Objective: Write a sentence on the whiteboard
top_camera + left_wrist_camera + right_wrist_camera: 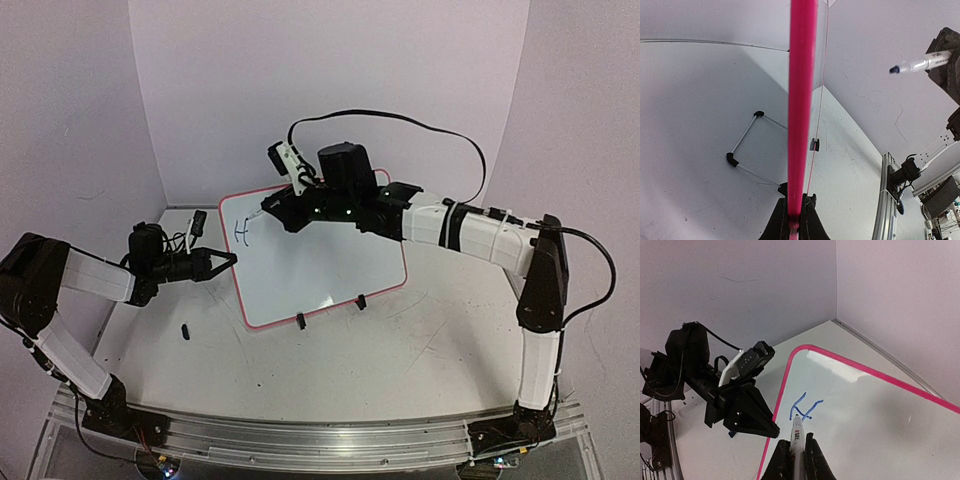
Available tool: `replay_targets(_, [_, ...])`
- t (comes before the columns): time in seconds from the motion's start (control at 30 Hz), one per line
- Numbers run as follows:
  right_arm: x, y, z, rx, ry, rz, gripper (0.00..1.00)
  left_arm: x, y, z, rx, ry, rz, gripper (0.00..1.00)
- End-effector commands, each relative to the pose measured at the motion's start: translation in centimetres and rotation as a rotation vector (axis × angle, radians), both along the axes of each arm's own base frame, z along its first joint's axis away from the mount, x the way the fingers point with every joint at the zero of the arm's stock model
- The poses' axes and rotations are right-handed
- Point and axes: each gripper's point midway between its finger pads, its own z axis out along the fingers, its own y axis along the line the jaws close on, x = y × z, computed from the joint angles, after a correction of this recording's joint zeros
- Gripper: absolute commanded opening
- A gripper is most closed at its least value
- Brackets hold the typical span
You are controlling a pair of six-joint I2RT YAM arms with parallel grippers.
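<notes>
The whiteboard [330, 270], white with a pink rim [784, 390], stands tilted on two black clip feet [300, 321] in mid-table. My left gripper [232, 261] is shut on its left rim, which runs up the left wrist view as a pink bar [802, 100] from the gripper [796, 222]. My right gripper [796, 450] is shut on a white marker [797, 432]. Its tip is held off the board, in front of a blue letter H [805, 407], the only lettering of the sentence, near the board's upper left corner [240, 231]. The marker [922, 63] also shows in the left wrist view.
A small black object [186, 330] lies on the table left of the board. A black cable [400, 120] arcs over my right arm. A thin wire bracket with black corners [745, 145] shows left of the rim. A metal rail [300, 435] runs along the near edge.
</notes>
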Motion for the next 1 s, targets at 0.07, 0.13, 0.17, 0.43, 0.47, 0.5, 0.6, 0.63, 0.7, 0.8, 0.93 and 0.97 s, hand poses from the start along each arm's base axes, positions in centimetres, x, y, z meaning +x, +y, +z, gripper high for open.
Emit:
replay_targets(0.07, [1.0, -1.1, 3.0, 0.094, -0.009, -0.007, 0.00, 0.9, 0.0, 0.4, 0.005, -0.010, 0.022, 0.00])
replay_targets(0.13, [0.9, -0.9, 2.3, 0.088, 0.003, 0.000, 0.00, 1.0, 0.0, 0.4, 0.005, -0.009, 0.022, 0.00])
replay_targets(0.17, [1.0, -1.0, 2.3, 0.086, 0.002, -0.004, 0.00, 1.0, 0.0, 0.4, 0.005, -0.009, 0.022, 0.00])
replay_targets(0.43, [0.7, -1.0, 1.4, 0.073, 0.012, -0.004, 0.00, 1.0, 0.0, 0.2, 0.009, -0.006, 0.023, 0.00])
replay_targets(0.47, [0.7, -1.1, 1.3, 0.071, 0.014, -0.007, 0.00, 1.0, 0.0, 0.3, 0.009, -0.006, 0.023, 0.00])
replay_targets(0.5, [0.7, -1.2, 1.3, 0.073, 0.016, -0.009, 0.00, 1.0, 0.1, 0.4, 0.009, -0.009, 0.025, 0.00])
replay_targets(0.6, [0.9, -1.3, 1.1, 0.072, 0.020, -0.019, 0.00, 0.9, 0.1, 0.5, 0.011, -0.014, 0.028, 0.00])
replay_targets(0.63, [1.0, -1.2, 1.0, 0.071, 0.022, -0.020, 0.00, 0.9, 0.1, 0.4, 0.012, -0.013, 0.028, 0.00])
replay_targets(0.7, [1.1, -1.0, 1.0, 0.073, 0.021, -0.020, 0.00, 1.0, 0.1, 0.5, 0.011, -0.013, 0.025, 0.00])
replay_targets(0.8, [1.4, -0.7, 0.8, 0.071, 0.021, -0.021, 0.00, 1.0, 0.1, 0.6, 0.011, -0.015, 0.024, 0.00])
replay_targets(0.93, [1.7, -0.6, 0.8, 0.073, 0.019, -0.034, 0.00, 0.9, 0.0, 0.5, 0.010, -0.011, 0.022, 0.00])
replay_targets(0.97, [1.8, -0.5, 0.6, 0.070, 0.022, -0.036, 0.00, 0.9, 0.0, 0.5, 0.011, -0.011, 0.022, 0.00])
